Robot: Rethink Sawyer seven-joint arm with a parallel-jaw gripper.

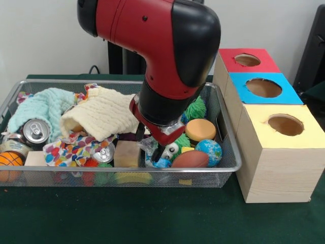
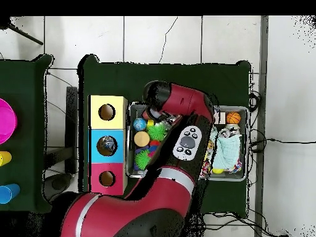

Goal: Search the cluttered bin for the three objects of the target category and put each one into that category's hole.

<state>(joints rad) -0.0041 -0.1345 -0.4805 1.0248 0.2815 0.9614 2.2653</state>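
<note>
gripper (image 1: 158, 152) fingers hidden, perhaps over packet (image 1: 155, 161)

My arm (image 1: 167, 46) wears glossy red shells with rounded black caps at the joints, and one small dark screw dots the red cover. Its wrist ends in a black collar above a red bracket. From overhead, a grey oval button pad (image 2: 187, 140) sits on the red forearm.

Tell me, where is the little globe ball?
In the front view, the globe ball sits in the bin's near right corner, just right of the brown football and below the orange disc.
</note>
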